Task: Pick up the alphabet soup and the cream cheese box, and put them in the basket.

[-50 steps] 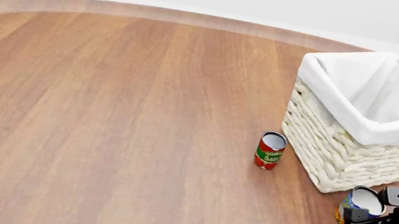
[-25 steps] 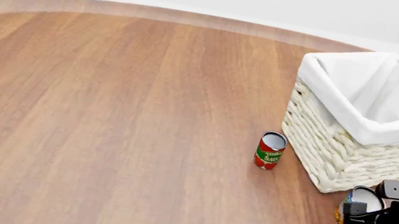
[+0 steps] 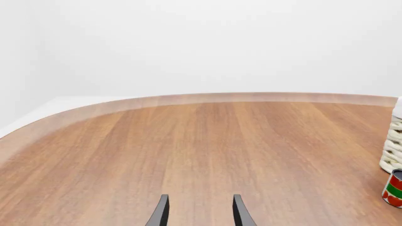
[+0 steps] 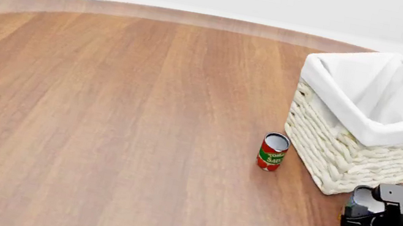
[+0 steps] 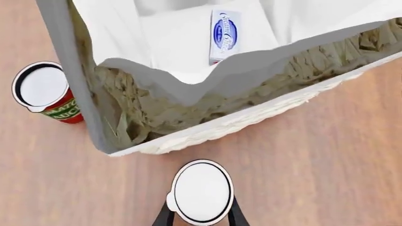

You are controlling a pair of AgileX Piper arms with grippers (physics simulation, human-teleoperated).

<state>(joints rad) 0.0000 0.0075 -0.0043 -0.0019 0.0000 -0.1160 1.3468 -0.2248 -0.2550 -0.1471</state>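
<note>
Right pincer straddling alphabet soup — beside basket corner

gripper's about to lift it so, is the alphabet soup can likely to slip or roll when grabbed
Probably rigid: the alphabet soup looks like a metal can. Its round side may slip or twist between the right gripper fingers straddling it. It stands upright beside the basket; if tipped, it would likely roll.

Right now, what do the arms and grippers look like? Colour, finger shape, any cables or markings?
Both are matte black. The left gripper shows two thin, tapered blade-like fingers. In the front view its housing is a dark wedge with lighter grey ridges. The right gripper has the same slim black fingers under a blocky black housing. No cables or markings visible.
</note>
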